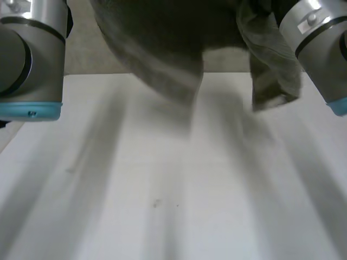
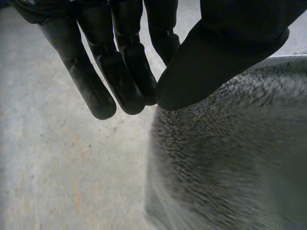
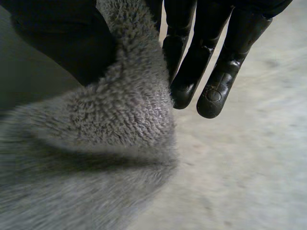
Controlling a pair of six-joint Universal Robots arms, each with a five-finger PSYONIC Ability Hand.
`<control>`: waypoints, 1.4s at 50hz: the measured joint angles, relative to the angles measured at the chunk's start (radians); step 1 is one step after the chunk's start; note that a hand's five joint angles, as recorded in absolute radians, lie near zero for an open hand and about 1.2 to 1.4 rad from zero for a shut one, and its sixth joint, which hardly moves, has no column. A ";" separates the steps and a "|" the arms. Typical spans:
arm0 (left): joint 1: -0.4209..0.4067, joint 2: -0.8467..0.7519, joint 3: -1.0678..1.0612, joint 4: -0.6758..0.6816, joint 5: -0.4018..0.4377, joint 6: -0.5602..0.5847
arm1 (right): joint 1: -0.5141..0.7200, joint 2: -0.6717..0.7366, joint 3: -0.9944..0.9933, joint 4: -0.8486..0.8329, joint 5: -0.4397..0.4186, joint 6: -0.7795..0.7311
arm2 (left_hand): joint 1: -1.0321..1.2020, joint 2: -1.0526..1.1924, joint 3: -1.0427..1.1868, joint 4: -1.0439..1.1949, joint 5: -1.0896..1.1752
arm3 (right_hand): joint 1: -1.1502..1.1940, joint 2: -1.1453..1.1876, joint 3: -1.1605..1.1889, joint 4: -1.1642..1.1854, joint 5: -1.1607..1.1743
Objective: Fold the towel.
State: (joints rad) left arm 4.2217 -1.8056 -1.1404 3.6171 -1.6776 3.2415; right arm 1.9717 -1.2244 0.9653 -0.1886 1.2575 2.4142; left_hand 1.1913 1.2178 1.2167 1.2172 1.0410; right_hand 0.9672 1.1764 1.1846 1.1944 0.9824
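One grey towel (image 1: pixel 162 49), soft, limp, light (likely to sag), hanging over the bench (image 1: pixel 162 206), top edge pinched between thumb and fingers (image 3: pixel 192 81) of left hand (image 2: pixel 225 48) and right hand (image 3: pixel 62 43); best held at corners.

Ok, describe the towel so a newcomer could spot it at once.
Start at the white table, far edge, between the two arms. The towel hangs there above it, pinched by the left hand and the right hand. It alone is fluffy grey cloth; everything nearby is hard.

Left hand (image 2: pixel 225 48), right hand (image 3: pixel 62 43) aloft, thumbs pinched against fingers
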 measured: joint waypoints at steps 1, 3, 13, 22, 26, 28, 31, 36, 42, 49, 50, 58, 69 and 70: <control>0.000 0.007 -0.021 -0.002 -0.001 -0.001 | -0.002 0.002 0.001 0.027 -0.016 0.006 | 0.003 0.000 0.000 0.000 0.000 | 0.000 0.000 0.000 0.000 0.000; 0.000 0.020 -0.093 -0.017 0.006 0.002 | -0.009 0.015 0.002 0.135 -0.053 0.021 | 0.003 0.000 0.000 0.000 0.000 | 0.000 0.000 0.000 0.000 0.002; 0.003 -0.003 -0.556 -0.043 0.082 0.169 | -0.016 0.187 0.006 0.647 -0.090 0.019 | 0.003 0.000 0.000 0.000 0.000 | 0.000 0.000 0.004 0.000 0.003; 0.006 -0.055 -0.745 -0.032 0.132 0.324 | -0.013 0.334 0.030 0.823 -0.086 -0.027 | 0.004 0.000 0.000 0.000 0.000 | -0.032 -0.060 -0.060 -0.058 -0.041; 0.004 -0.050 -0.754 -0.032 0.136 0.335 | -0.018 0.340 0.057 0.784 -0.086 0.021 | 0.004 0.000 0.000 0.000 0.000 | -0.267 -0.362 -0.371 -0.380 -0.325; 0.002 -0.045 -0.753 -0.032 0.136 0.334 | -0.019 0.335 0.067 0.769 -0.086 0.038 | 0.004 0.000 0.000 0.000 0.000 | -0.310 -0.416 -0.427 -0.436 -0.381; -0.001 -0.019 -0.746 -0.031 0.134 0.330 | -0.033 0.274 0.158 0.647 -0.085 0.159 | 0.004 0.000 0.000 0.000 0.000 | -0.468 -0.603 -0.621 -0.626 -0.581; -0.004 0.012 -0.738 -0.030 0.133 0.323 | -0.065 0.156 0.349 0.462 -0.082 0.363 | 0.004 0.000 0.000 0.000 0.000 | -0.634 -0.792 -0.814 -0.830 -0.792; -0.002 0.020 -0.736 -0.029 0.132 0.317 | -0.118 0.056 0.556 0.311 -0.078 0.547 | 0.004 0.000 0.000 0.000 0.000 | -0.642 -0.794 -0.821 -0.840 -0.804; 0.012 0.016 -0.727 -0.028 0.131 0.313 | -0.226 -0.105 0.805 0.197 -0.082 0.677 | 0.004 0.000 0.000 0.000 0.000 | -0.625 -0.786 -0.795 -0.803 -0.760; 0.014 0.016 -0.724 -0.028 0.131 0.313 | -0.257 -0.146 0.847 0.191 -0.088 0.682 | 0.004 0.000 0.000 0.000 0.000 | -0.588 -0.747 -0.744 -0.756 -0.719; 0.017 0.015 -0.707 -0.028 0.131 0.313 | -0.346 -0.267 0.937 0.210 -0.126 0.667 | 0.004 0.000 0.000 0.000 0.000 | -0.359 -0.471 -0.476 -0.488 -0.476; 0.015 0.017 -0.696 -0.028 0.131 0.308 | -0.427 -0.313 1.015 0.330 -0.262 0.630 | 0.004 0.000 0.000 0.000 0.000 | -0.282 -0.374 -0.384 -0.393 -0.380; 0.015 0.017 -0.696 -0.028 0.131 0.308 | -0.427 -0.313 1.015 0.330 -0.262 0.630 | 0.004 0.000 0.000 0.000 0.000 | -0.282 -0.374 -0.384 -0.393 -0.380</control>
State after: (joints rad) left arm 4.2372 -1.7888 -1.8359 3.5895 -1.5463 3.5499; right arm 1.5447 -1.5376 1.9800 0.1416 0.9959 3.0444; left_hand 1.1949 1.2179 1.2168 1.2172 1.0411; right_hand 0.6854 0.8019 0.8003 0.8014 0.6020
